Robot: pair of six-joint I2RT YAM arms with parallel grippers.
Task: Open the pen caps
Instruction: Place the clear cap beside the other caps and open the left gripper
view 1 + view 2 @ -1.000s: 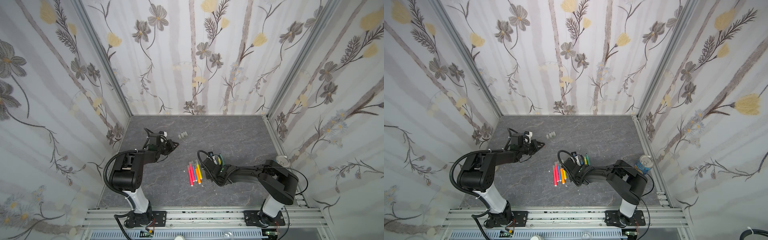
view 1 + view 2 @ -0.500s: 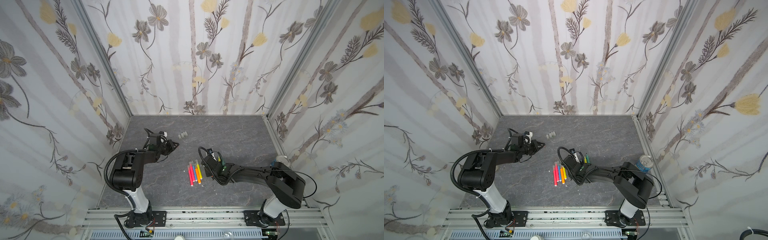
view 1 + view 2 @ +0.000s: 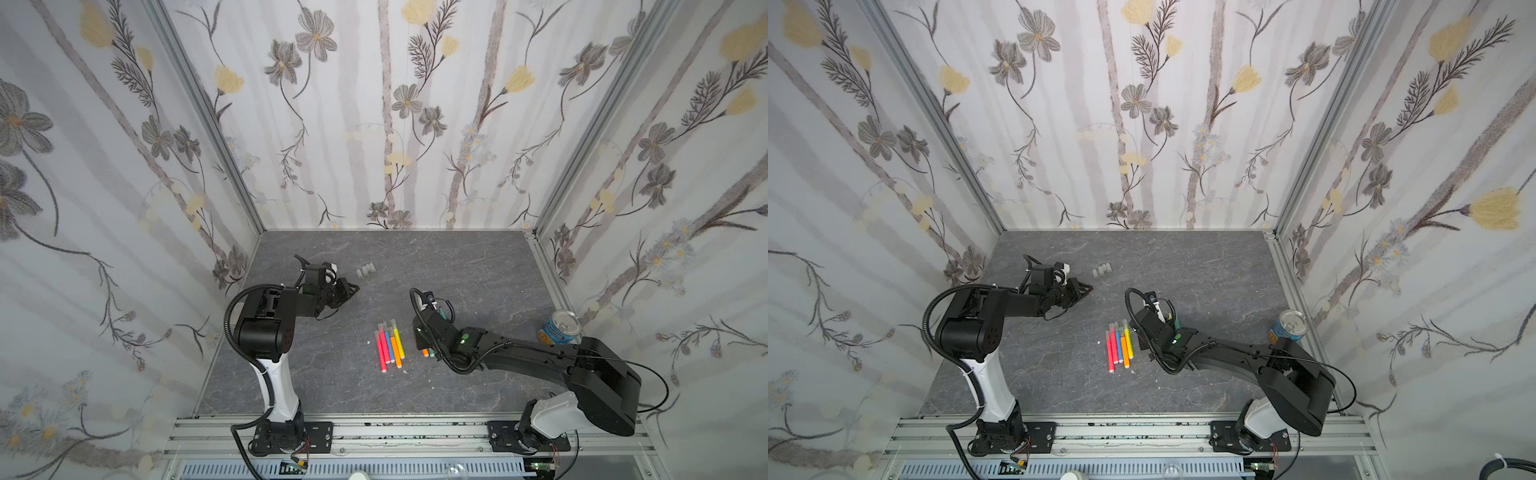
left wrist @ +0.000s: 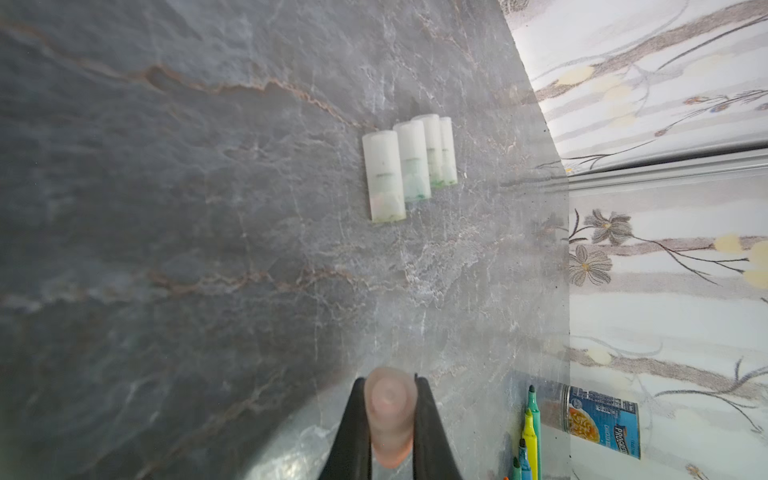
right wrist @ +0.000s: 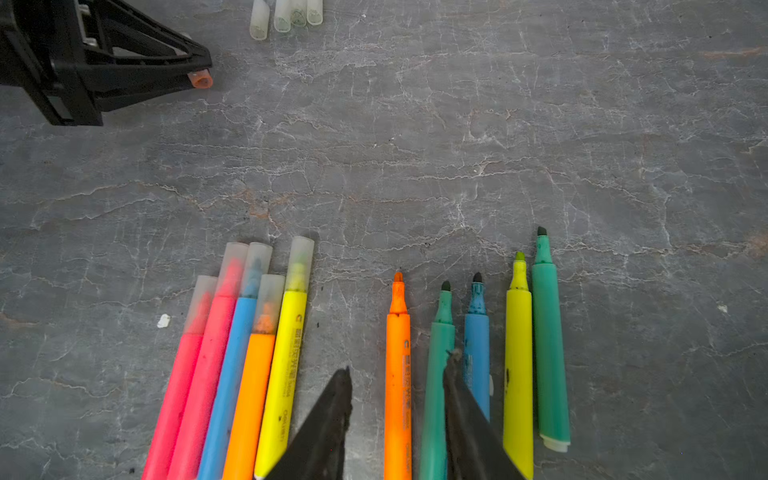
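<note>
- Four loose caps [image 4: 409, 166] lie on their sides in a loose row, with a small gap after the leftmost one, toward the back of the grey stone-look table [image 3: 478, 266].
- In both top views the loose caps [image 3: 365, 270] [image 3: 1101, 270] sit near the tip of the left gripper [image 3: 353, 288], with a gap of bare table between them.
- One more, an orange-tinted cap [image 4: 390, 419], is pinched in the left gripper [image 4: 390, 382]. The jaws are drawn in narrow on it, and its open end pokes past the fingertips [image 5: 200, 79].
- Five capped pens [image 5: 232, 353] lie side by side in the middle of the table, touching. Two are pink, then blue, orange and yellow, and their clear caps point toward the back. They show in both top views [image 3: 389, 345] [image 3: 1119, 345].
- Five bare pens [image 5: 478, 332] lie just to the right of them, tips toward the back, in a loose row.
  - The row runs from an orange pen [image 5: 397, 353] through a teal pen [image 5: 438, 332], a blue one and a yellow-green one to a green one.
  - In the top views the right arm hides most of this row.
- The right gripper [image 5: 398, 363] hangs low over the bare pens with its jaws partly apart, holding nothing.
  - The orange pen lies between the fingers, with table showing on one side of it.
  - The other finger covers part of the teal pen.
- A small white speck [image 5: 163, 320] lies on the table just beside the outer pink pen.
- A blue-labelled can [image 3: 559, 330] stands upright near the right edge of the table, well apart from the pens.
</note>
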